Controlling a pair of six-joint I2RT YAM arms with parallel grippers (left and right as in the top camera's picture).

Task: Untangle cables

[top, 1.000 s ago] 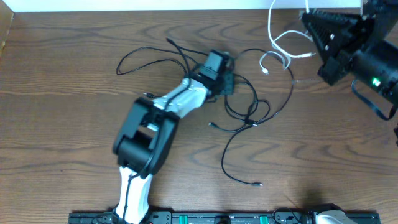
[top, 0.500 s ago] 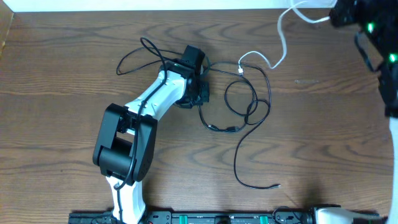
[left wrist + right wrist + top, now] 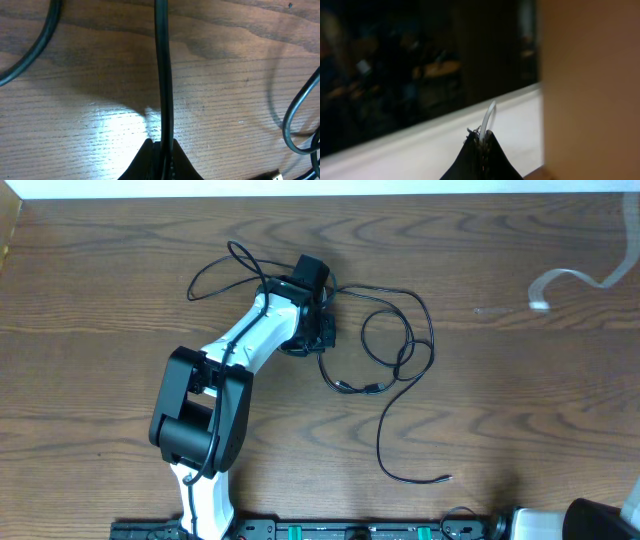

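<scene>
1. A robotics lab bench is showing here: a white-and-black robot arm (image 3: 215, 420) is reaching across a bare wood-grain table (image 3: 520, 410).
2. A black mounting rail (image 3: 350, 531) with green fittings is running along the table's near edge, under the arm's base.
3. Thin black cables (image 3: 400, 350) are lying loose at the table's middle.
4. A plain white strip (image 3: 300, 188) is bordering the table's far edge.
5. The right wrist camera is facing a dark pane (image 3: 395, 60) above a white ledge (image 3: 420, 145). Its place relative to the table is unclear.
</scene>
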